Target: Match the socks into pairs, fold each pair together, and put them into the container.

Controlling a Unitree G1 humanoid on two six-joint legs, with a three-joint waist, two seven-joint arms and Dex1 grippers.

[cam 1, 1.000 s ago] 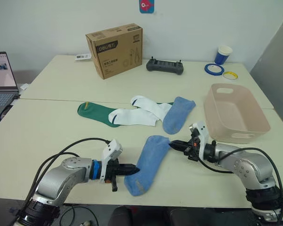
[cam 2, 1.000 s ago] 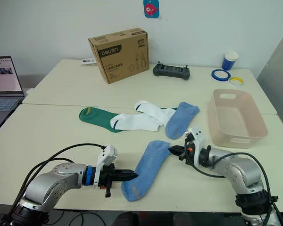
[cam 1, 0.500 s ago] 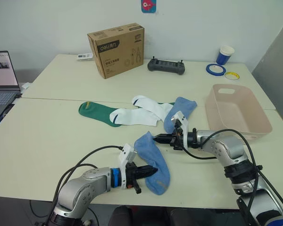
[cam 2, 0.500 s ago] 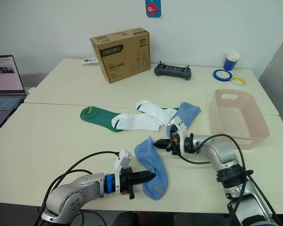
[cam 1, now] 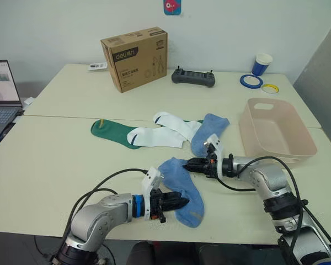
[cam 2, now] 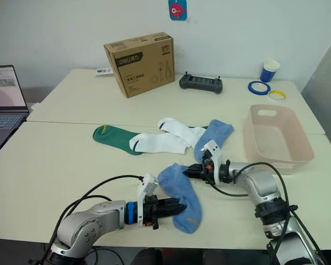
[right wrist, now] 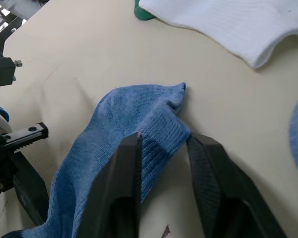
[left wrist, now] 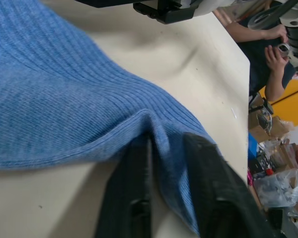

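Both grippers, left (cam 1: 179, 202) and right (cam 1: 192, 163), are opening around the soft light blue sock (cam 1: 182, 185); thin fabric could slip free if pulled unevenly.

Socks (cam 1: 171, 135) strewn beside empty container (cam 1: 276, 135)

On the brown cardboard box (cam 1: 134, 57) near the far edge of the counter (cam 1: 55, 154), you can read the brand "deli" printed in dark letters on its front face, upper left. The small lines of print beneath that brand, and the drawings beside them, are too small for you to read. The laptop screen (cam 1: 2, 83) at the counter's left edge shows content you cannot make out.
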